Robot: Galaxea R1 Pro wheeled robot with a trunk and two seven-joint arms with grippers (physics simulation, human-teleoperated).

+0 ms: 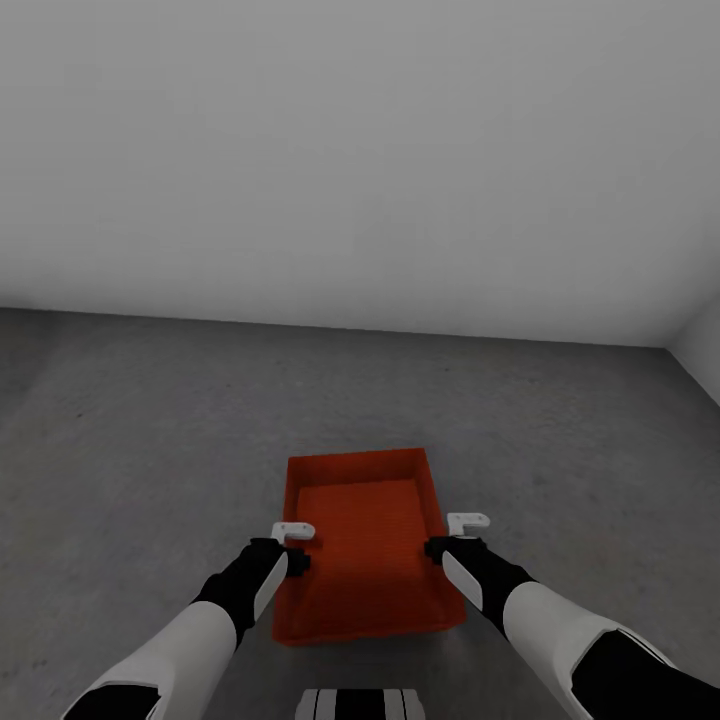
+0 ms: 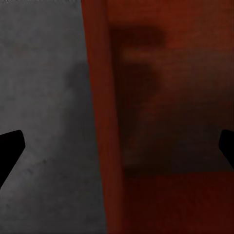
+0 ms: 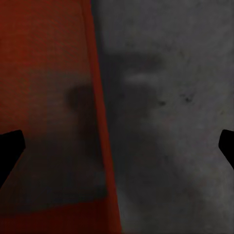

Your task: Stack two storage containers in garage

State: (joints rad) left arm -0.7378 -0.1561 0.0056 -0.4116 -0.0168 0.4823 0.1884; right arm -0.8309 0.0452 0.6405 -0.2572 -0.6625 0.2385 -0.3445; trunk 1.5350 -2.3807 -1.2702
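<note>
One orange-red, lidless storage container (image 1: 365, 540) sits on the dark grey concrete floor (image 1: 150, 450) of the garage, just ahead of me. My left gripper (image 1: 297, 548) hovers over its left wall and my right gripper (image 1: 447, 537) over its right wall. In the left wrist view the left gripper (image 2: 119, 146) is open, its dark fingertips (image 2: 10, 146) far apart, straddling the container wall (image 2: 100, 122). The right gripper (image 3: 119, 146) is open in the same way over the opposite wall (image 3: 100, 122). Neither gripper holds anything.
A plain white-grey wall (image 1: 360, 150) stands a short way beyond the container. A second wall (image 1: 700, 350) meets it at the far right corner. Bare concrete spreads to the left and right of the container.
</note>
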